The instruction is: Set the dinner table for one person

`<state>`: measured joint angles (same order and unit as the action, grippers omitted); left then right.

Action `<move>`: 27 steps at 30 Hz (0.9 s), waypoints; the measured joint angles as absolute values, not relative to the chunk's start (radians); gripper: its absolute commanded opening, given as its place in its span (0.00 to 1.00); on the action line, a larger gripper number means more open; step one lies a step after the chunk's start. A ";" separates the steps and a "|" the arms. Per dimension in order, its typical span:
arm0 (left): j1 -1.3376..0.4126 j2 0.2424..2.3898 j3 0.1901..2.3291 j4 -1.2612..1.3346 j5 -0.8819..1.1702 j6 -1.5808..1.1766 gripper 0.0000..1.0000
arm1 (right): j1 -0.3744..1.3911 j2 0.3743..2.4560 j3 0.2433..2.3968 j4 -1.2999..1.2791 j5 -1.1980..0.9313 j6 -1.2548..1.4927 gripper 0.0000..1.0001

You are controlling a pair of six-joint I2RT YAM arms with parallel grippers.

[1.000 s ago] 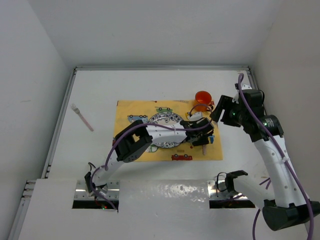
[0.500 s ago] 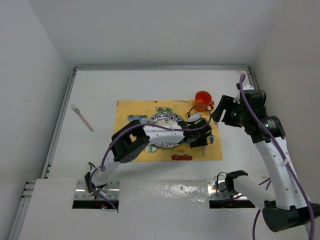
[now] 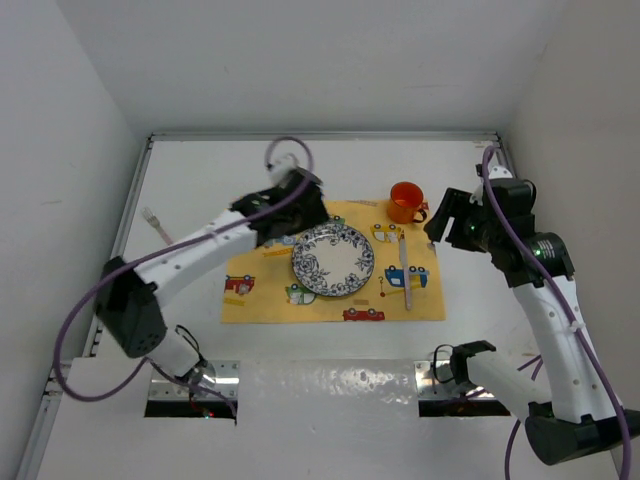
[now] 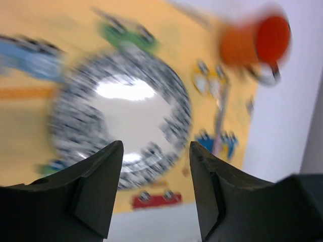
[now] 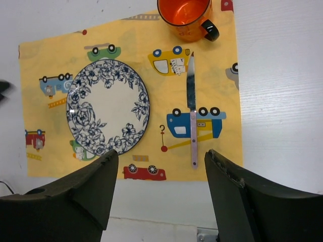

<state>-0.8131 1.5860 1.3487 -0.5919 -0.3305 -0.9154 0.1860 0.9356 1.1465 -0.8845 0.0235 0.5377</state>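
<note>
While spanning the whole view between thin metal rails, serves as the bench (image 3: 420,170) and carries a yellow placemat (image 3: 260,305) at centre. Holds a plate (image 3: 333,260) mid-mat, a knife (image 3: 404,272) just right of it, an orange mug (image 3: 404,200) at the far right corner. Looks mostly laid; lacks only the fork (image 3: 153,216), lying off the mat by the left rail. Leaves bare room left and far, less toward the right rail. Shows left jaws parted and empty just far-left of the plate, right jaws parted, holding nothing, beside the mug.
</note>
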 measured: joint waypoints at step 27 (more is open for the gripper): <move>0.298 1.871 1.185 -0.613 -0.207 -0.433 0.47 | 0.186 0.956 1.040 -0.839 -0.081 0.505 0.70</move>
